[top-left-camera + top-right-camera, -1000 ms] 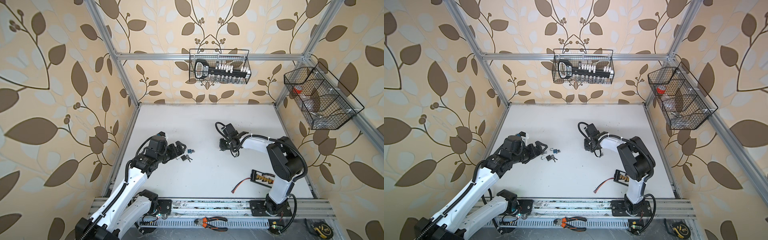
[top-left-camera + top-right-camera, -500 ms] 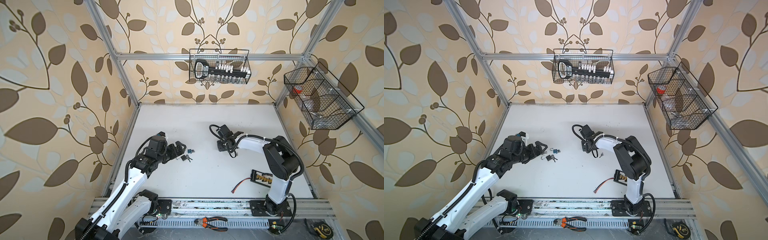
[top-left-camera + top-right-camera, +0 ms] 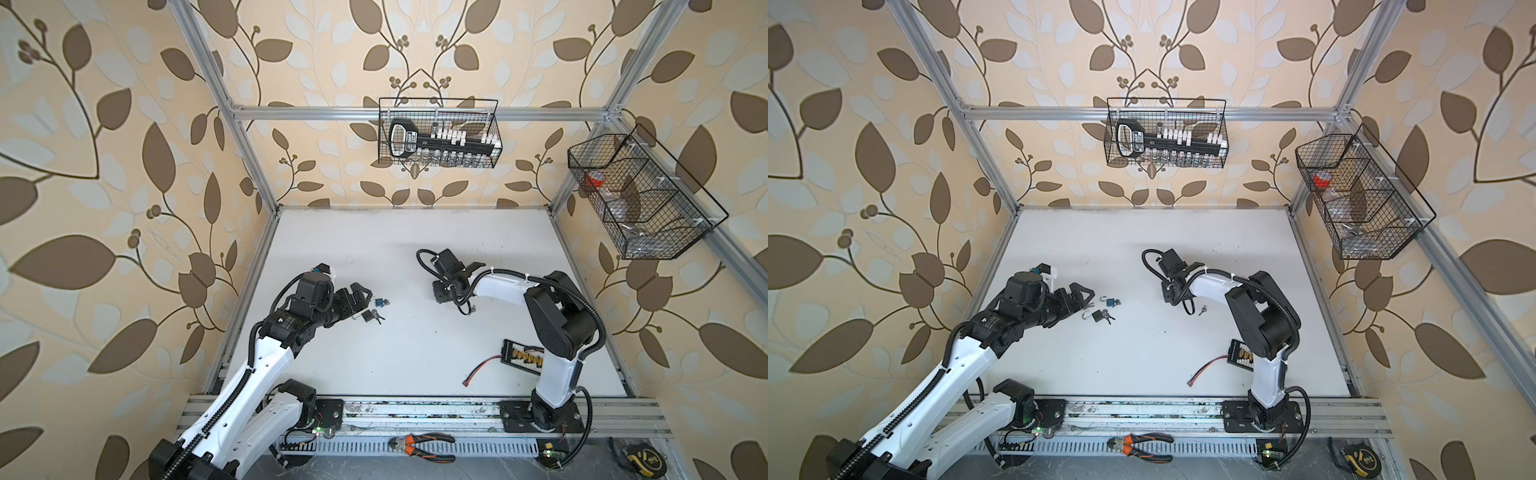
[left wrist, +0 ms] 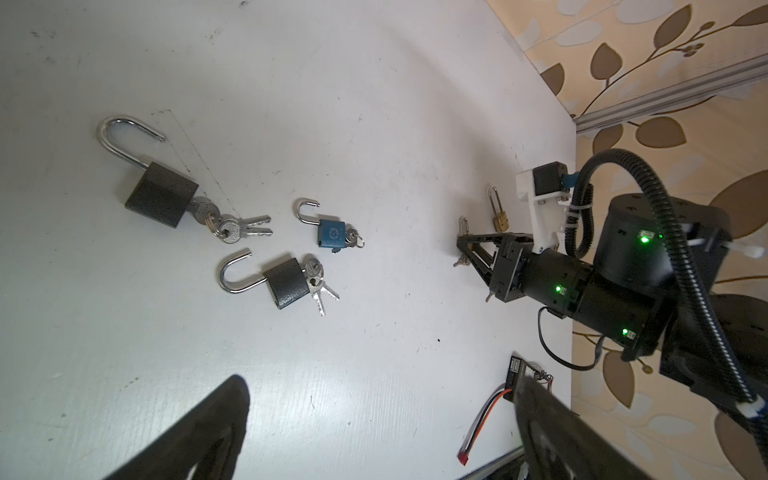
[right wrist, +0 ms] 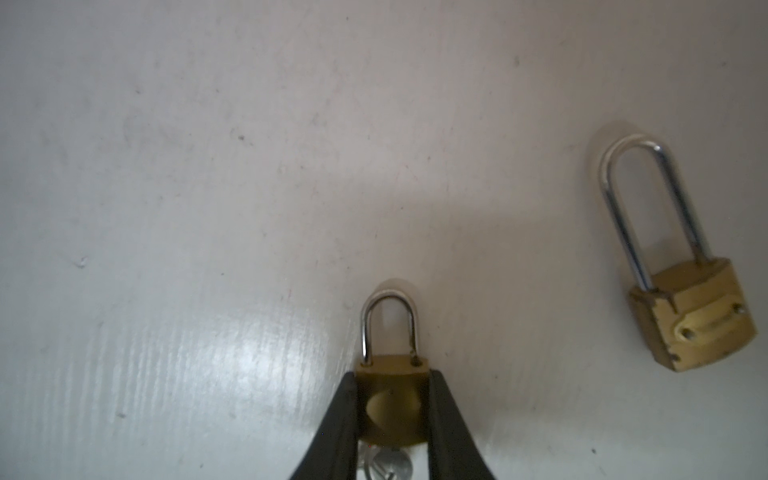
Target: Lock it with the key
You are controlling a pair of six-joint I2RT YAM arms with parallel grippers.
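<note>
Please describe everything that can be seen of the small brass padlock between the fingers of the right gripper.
The small brass padlock has a squat yellow-metal body and a short silvery shackle whose two legs both reach the body; whether it is latched cannot be told. It rests on the white table. The right gripper has its black fingers against both sides of the body. A blurred silvery key shows at its bottom end.

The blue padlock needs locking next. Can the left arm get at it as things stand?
Probably yes: the left gripper is open, close beside the blue padlock, though a black padlock with its keys lies right next to the blue one.
</note>
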